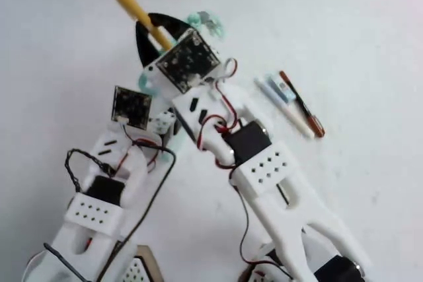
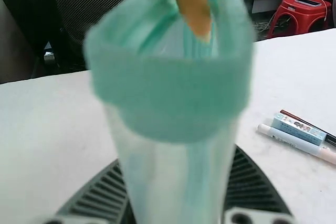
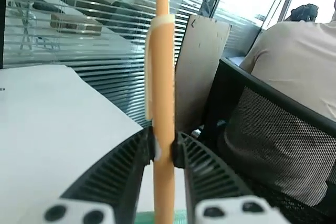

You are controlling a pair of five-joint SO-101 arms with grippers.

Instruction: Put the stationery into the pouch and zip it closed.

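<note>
- Gripping the teal pouch around its lower body, the left arm's jaws are clamping it from both sides and holding it upright, mouth gaping upward.
- Leaning over the left arm with its wrist about level, the right arm is hanging directly above that mouth, its jaws pinching the orange pen tight at mid-barrel.
- The pen's long axis is running almost in line with the pouch, only slightly tilted. Its lower end is sitting at the rim, seemingly just inside, so the coming move is looking like a straight release or push down the barrel.
- Farther out on the desk, a white pen, a small blue box and a dark red pen are lying bunched together, well apart from the pouch and nearer the right arm.
</note>
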